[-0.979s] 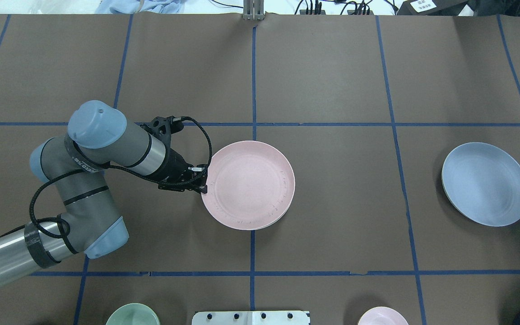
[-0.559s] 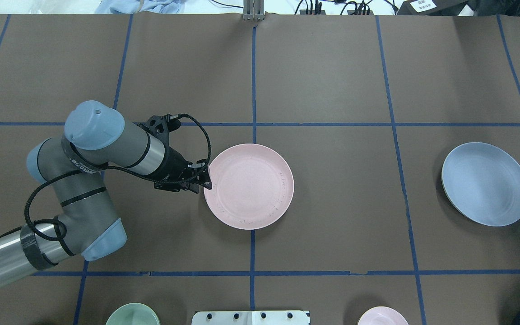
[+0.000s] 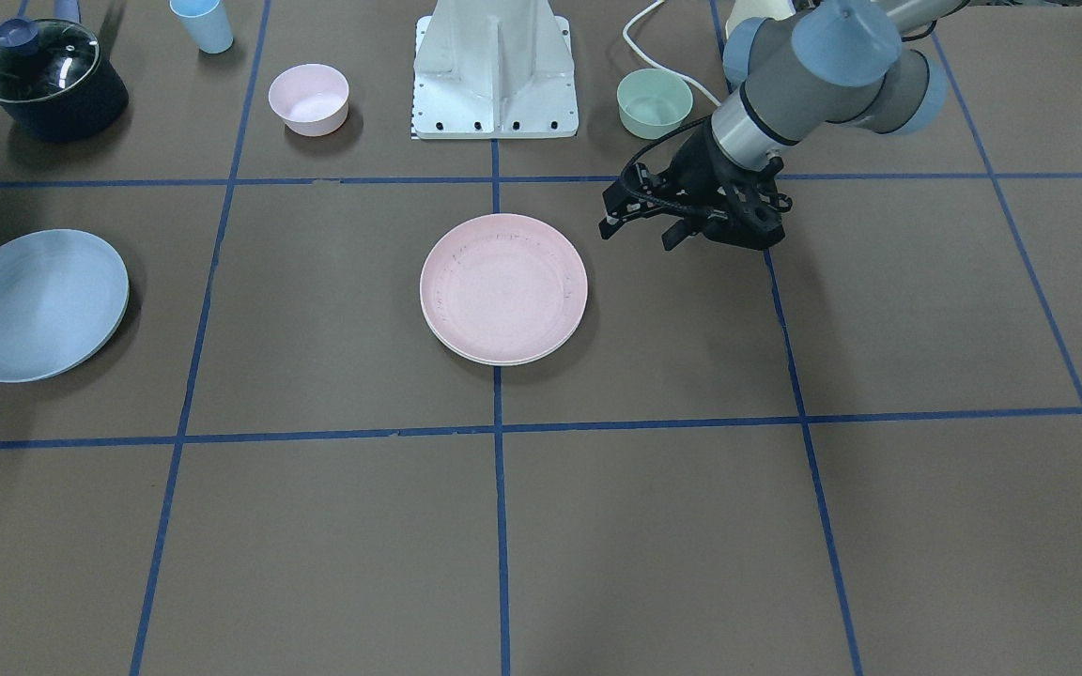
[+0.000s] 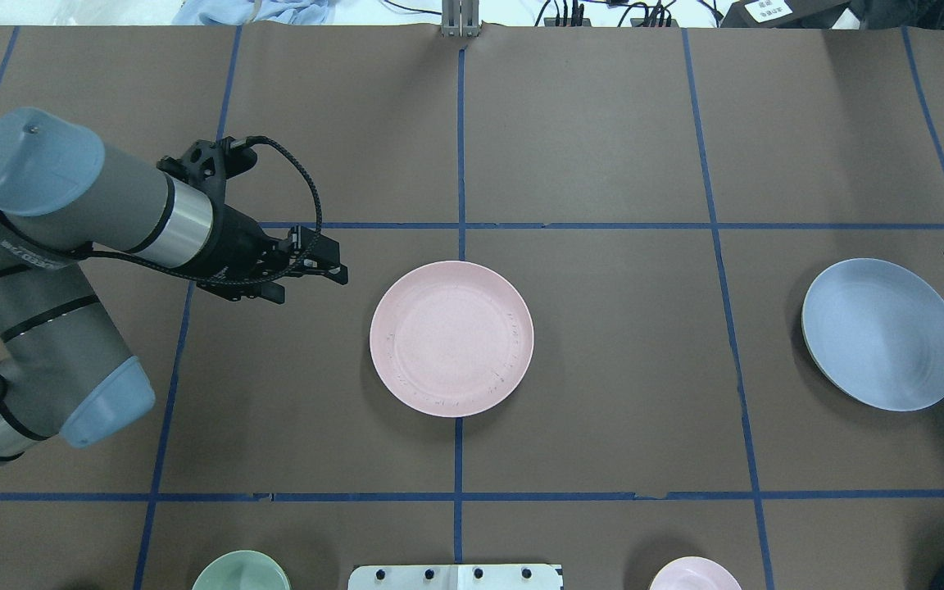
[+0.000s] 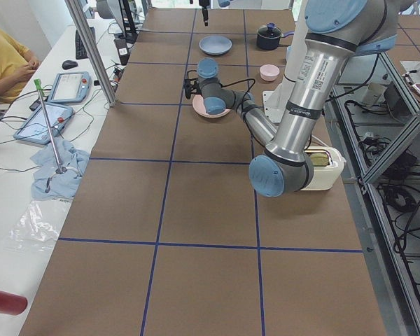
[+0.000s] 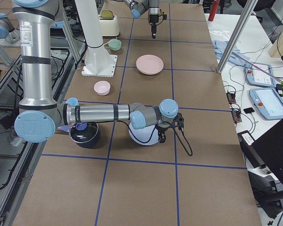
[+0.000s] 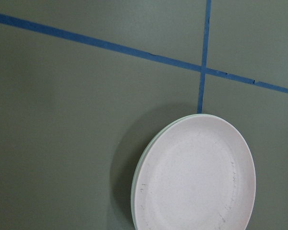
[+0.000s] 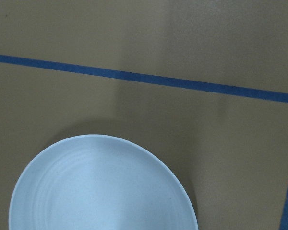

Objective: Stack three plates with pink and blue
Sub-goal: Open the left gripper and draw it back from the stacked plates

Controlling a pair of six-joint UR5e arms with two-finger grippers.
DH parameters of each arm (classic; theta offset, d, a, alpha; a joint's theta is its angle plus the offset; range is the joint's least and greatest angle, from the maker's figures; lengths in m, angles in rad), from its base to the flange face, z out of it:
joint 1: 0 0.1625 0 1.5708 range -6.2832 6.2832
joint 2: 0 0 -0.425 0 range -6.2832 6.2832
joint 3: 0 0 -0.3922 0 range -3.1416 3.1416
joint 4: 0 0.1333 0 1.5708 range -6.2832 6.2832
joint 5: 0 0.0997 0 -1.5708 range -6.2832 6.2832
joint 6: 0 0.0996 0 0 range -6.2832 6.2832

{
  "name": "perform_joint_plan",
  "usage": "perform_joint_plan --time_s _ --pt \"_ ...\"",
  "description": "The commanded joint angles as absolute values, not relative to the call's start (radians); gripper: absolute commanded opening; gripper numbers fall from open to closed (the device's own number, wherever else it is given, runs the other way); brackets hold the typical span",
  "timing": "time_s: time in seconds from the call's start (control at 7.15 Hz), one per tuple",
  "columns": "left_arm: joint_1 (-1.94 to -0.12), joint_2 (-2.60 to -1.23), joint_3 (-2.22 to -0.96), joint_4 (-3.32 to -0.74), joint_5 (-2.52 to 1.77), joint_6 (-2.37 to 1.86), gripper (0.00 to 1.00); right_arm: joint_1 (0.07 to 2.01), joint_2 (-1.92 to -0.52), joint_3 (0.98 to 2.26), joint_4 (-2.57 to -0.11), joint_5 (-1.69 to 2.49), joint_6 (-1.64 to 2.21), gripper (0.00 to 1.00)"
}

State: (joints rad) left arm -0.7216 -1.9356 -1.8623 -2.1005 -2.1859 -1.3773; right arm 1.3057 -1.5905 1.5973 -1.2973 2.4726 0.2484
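The pale pink plate (image 4: 451, 338) lies flat on the cream plate, of which only a thin rim (image 3: 502, 361) shows, at the table's middle. The stack also shows in the left wrist view (image 7: 197, 177). My left gripper (image 4: 339, 270) hangs open and empty, apart from the pink plate which lies to its right. The light blue plate (image 4: 882, 333) lies alone at the right (image 3: 34, 303) and shows in the right wrist view (image 8: 101, 187). My right gripper (image 6: 162, 135) is beside the blue plate's edge. It is open.
Near the robot's base (image 3: 496, 70) stand a small green bowl (image 3: 655, 101), a small pink bowl (image 3: 308, 98), a small blue cup (image 3: 203, 23) and a dark pot with a glass lid (image 3: 48, 80). Blue tape lines divide the brown table.
My left gripper let go of the pink plate's rim and drew back to the left and away from it. The pink plate settled flat on the cream plate.
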Motion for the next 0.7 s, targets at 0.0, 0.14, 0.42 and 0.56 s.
perform_joint_plan --time_s 0.0,0.14,0.42,0.56 --pt "-0.733 -1.919 -1.873 -2.091 -2.183 -1.330 1.00 1.260 -1.591 1.552 -1.203 2.464 0.334 0.99" --pt "-0.750 -1.917 -1.881 -2.083 -2.183 -1.328 1.00 1.235 -1.588 1.524 -1.177 2.451 0.334 0.99" --pt "-0.755 -1.917 -1.881 -2.083 -2.183 -1.328 1.00 1.217 -1.595 1.476 -1.142 2.445 0.328 0.98" --pt "-0.756 -1.916 -1.881 -2.083 -2.184 -1.330 1.00 1.215 -1.595 1.439 -1.068 2.442 0.334 0.97"
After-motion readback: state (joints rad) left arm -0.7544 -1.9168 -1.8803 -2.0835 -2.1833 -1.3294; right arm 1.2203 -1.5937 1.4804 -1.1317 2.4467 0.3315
